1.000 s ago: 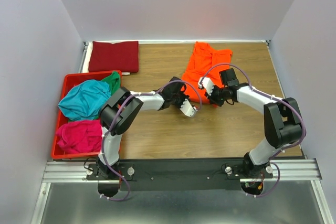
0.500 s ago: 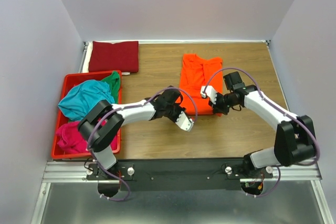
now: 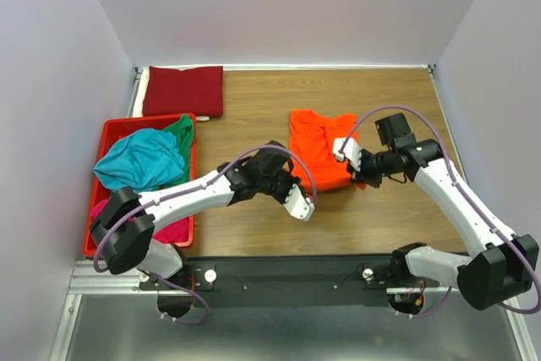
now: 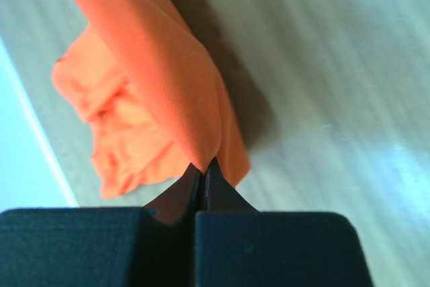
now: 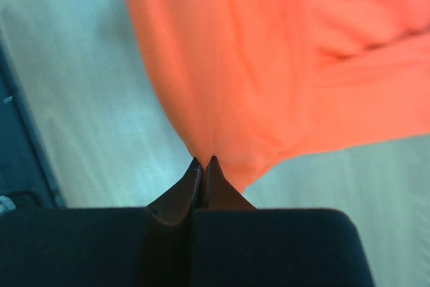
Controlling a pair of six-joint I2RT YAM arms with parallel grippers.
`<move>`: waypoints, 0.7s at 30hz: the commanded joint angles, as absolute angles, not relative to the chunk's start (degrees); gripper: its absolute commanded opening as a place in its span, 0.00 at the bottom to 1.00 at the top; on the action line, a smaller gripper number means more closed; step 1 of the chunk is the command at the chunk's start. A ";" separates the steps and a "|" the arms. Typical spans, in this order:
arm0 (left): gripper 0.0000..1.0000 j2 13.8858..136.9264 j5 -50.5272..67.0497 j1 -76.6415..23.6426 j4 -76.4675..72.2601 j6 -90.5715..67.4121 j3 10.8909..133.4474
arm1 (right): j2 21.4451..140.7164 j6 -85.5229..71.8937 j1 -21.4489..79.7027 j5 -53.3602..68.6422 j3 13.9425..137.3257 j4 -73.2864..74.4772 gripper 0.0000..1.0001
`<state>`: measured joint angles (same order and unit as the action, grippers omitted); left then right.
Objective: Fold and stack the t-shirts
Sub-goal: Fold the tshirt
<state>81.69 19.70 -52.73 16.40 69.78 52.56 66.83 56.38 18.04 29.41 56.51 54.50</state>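
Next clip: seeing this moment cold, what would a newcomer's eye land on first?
First, the bright orange t-shirt bunched in the middle of the table. Its near edge is pinched by the left gripper and the right gripper, both shut on the cloth. Then come the red crate at the left edge, with a teal t-shirt heaped on top, and the dark red t-shirt folded flat at the far left corner.

orange tee [image 3: 314, 150], dark red tee [image 3: 183, 90], teal tee [image 3: 139, 161], red crate [image 3: 118, 131]
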 commanded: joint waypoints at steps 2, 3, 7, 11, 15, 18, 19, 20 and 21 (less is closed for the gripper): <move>0.00 83.40 16.79 -50.46 18.46 71.28 59.49 | 69.15 50.63 18.02 20.75 63.19 48.01 0.00; 0.00 84.28 16.61 -50.01 18.54 71.37 60.81 | 70.21 49.15 17.93 18.48 63.98 47.03 0.01; 0.00 90.33 14.51 -47.03 19.69 70.93 70.37 | 74.17 46.41 16.62 15.47 68.72 42.90 0.01; 0.00 94.74 14.15 -44.48 19.34 72.42 76.98 | 78.57 45.09 15.03 14.15 72.68 39.82 0.01; 0.00 101.05 15.46 -40.61 19.16 73.48 82.69 | 83.49 43.60 12.40 14.06 76.45 36.22 0.00; 0.00 103.79 15.82 -38.59 18.37 73.65 85.86 | 87.70 43.24 11.17 14.41 78.65 34.63 0.00; 0.00 104.67 15.91 -38.15 18.28 73.91 86.48 | 88.76 43.24 10.73 14.68 79.45 34.45 0.01; 0.00 106.24 16.26 -37.71 17.59 74.18 87.70 | 91.12 43.33 10.03 14.85 81.11 34.11 0.01; 0.00 107.04 16.78 -36.92 17.58 74.53 88.50 | 92.19 43.42 9.85 15.29 81.82 34.10 0.01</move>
<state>103.72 15.84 -38.89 17.93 72.93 85.43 88.16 44.49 11.73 16.14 78.11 37.21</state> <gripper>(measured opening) 0.012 0.012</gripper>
